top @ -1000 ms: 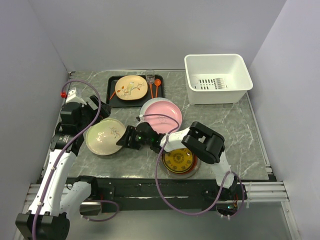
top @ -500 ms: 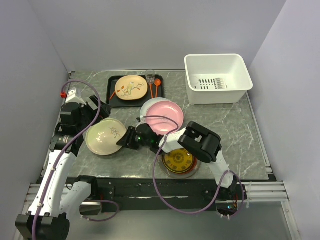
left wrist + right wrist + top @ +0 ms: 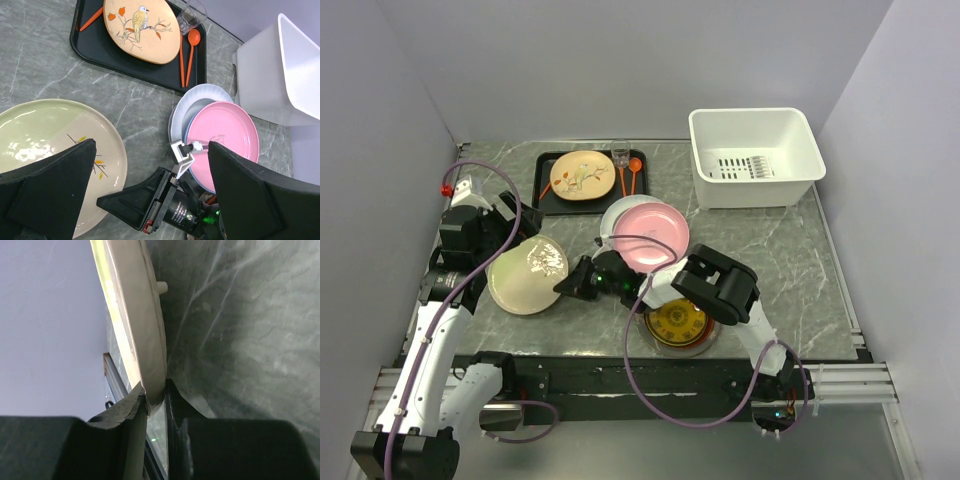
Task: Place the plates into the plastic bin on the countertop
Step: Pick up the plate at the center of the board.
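Top external view, biggest first: grey-green veined countertop (image 3: 790, 260) underneath all. At its far right corner, white plastic bin (image 3: 755, 150), mouth up, long axis left to right. Far centre, black tray (image 3: 560, 205) carrying a floral plate (image 3: 582, 175), lying flat. Left of centre, pale cream-green plate (image 3: 525, 278), tilted: right rim off the countertop, face turned up and toward the left, oval outline running near-left to far-right. From the right wrist, seen edge-on, standing steeply. Beside it, centre, pink plate (image 3: 650, 228) flat atop a white plate (image 3: 177, 115); nearer, gold-patterned dark red plate (image 3: 677, 320), partly under the right arm (image 3: 720, 285). Right gripper (image 3: 156, 390) pinched narrow on the pale cream-green plate's rim, one finger against each face. Left gripper (image 3: 515, 215) spread to full width, clasping nothing, above that plate's far edge. Orange spoon (image 3: 634, 172) and clear glass (image 3: 620, 152) at the tray's right end.
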`<state>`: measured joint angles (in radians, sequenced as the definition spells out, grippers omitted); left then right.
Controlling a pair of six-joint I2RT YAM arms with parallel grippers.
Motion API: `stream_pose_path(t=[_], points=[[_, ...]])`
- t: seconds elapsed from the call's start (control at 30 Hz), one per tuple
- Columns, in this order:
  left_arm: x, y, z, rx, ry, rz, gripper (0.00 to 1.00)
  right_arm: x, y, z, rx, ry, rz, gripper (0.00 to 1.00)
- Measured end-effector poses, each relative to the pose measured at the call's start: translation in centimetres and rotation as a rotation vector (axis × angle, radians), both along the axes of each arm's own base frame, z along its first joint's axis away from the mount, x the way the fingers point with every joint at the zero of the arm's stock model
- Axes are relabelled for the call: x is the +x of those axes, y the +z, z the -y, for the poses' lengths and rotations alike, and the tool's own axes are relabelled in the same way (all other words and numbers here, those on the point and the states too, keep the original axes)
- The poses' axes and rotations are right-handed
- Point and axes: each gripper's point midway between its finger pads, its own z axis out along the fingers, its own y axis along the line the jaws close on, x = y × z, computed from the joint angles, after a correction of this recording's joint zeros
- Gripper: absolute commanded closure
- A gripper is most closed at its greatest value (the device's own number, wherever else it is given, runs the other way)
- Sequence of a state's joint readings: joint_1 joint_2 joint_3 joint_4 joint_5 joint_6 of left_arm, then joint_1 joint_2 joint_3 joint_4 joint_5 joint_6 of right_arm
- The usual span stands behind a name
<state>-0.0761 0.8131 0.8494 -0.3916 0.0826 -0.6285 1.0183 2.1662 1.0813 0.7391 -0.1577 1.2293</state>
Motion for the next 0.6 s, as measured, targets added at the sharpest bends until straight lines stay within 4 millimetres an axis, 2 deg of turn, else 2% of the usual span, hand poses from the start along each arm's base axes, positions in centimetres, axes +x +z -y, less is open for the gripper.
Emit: stream_pose_path(t=[0.6], points=[[0.00, -0.02, -0.01, 0.004, -0.002, 0.000, 0.01, -0.33, 0.00, 0.53, 0.007, 0.000, 0.003, 1.00]])
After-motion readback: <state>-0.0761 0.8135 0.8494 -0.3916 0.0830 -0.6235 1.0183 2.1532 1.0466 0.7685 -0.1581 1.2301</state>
